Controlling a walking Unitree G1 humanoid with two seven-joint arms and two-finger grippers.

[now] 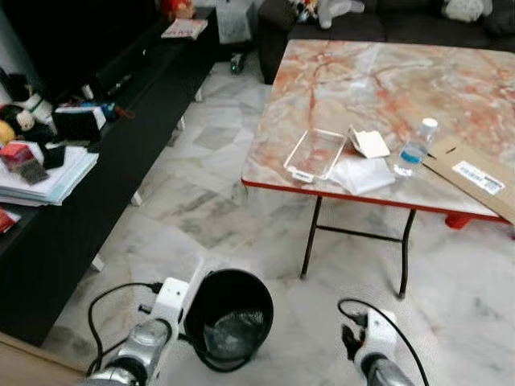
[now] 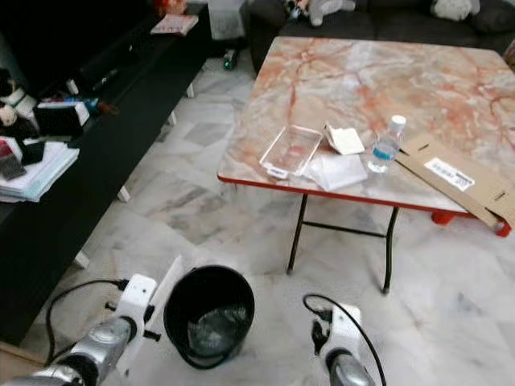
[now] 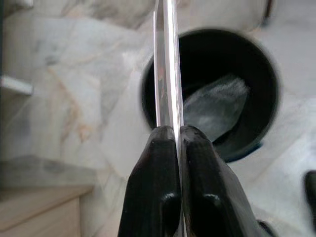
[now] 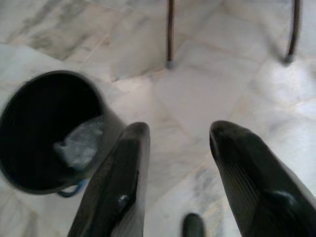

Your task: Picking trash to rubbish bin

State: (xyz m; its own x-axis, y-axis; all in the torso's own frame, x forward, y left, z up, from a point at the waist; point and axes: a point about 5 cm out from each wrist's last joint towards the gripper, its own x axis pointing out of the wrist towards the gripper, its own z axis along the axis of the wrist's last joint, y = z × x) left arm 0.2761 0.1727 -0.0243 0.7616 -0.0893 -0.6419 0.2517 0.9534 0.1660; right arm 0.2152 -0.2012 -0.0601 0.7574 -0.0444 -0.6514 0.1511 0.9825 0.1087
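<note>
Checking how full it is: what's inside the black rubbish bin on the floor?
Inside the black rubbish bin lies one crumpled clear plastic piece. Whatever is beneath it, and the bin's near inner wall, is hidden.

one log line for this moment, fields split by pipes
left end effector: shut on clear lid, beside bin | right end effector: open, empty, low over floor | table: clear tray, bottle

Bin (image 1: 229,318) on floor at 6 o'clock, between both arms. Table (image 1: 338,88) at 1 o'clock; on it a tray (image 1: 315,153), bottle (image 1: 416,148) right of it, cardboard (image 1: 475,175) farther right. Shelf (image 1: 88,153) at 9 o'clock.
</note>
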